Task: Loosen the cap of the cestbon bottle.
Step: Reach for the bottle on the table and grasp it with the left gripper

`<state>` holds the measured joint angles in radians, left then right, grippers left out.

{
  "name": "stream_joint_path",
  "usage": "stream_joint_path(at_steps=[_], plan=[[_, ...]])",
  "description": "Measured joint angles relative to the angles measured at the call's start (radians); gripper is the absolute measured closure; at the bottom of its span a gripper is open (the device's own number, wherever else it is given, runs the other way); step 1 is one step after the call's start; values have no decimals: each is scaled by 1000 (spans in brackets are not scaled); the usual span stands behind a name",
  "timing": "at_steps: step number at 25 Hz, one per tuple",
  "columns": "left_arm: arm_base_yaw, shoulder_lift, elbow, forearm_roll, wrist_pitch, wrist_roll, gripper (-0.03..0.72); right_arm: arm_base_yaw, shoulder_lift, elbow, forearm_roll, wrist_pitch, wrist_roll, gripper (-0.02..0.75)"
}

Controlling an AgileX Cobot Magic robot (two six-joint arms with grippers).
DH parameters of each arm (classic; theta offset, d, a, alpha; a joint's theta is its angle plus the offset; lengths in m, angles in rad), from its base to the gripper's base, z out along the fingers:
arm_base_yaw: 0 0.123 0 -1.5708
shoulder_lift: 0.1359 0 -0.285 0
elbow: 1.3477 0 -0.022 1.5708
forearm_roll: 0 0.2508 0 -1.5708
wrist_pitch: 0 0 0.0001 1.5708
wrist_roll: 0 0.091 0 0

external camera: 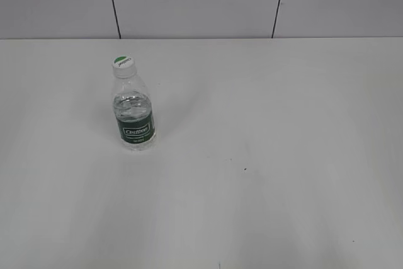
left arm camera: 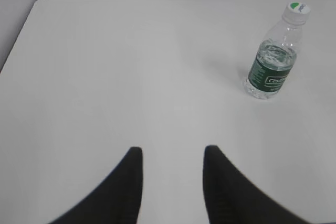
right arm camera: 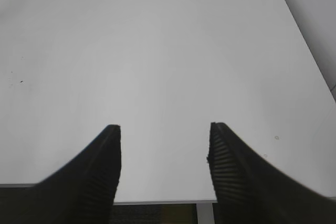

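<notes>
Standing upright: cestbon bottle (external camera: 133, 111) | cap (external camera: 123, 64) topmost | table (external camera: 283, 155)

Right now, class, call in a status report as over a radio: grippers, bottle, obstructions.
Left gripper open, empty, short of the cestbon bottle. Right gripper open, empty, over bare table. Bottle upright, cap on, untouched. Nothing in the way.

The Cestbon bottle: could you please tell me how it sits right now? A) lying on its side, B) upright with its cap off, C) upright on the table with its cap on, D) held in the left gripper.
C: the Cestbon bottle stands upright on the white table, its white cap on, with neither gripper touching it.
</notes>
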<state>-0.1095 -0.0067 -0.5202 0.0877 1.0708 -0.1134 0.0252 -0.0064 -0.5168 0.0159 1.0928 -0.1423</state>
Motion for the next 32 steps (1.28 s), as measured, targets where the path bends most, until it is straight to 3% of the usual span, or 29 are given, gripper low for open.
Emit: stream_joint_path(at_steps=[32], plan=[[0, 0, -9, 5, -23, 0, 444, 0, 0, 0, 0, 0, 0, 325]])
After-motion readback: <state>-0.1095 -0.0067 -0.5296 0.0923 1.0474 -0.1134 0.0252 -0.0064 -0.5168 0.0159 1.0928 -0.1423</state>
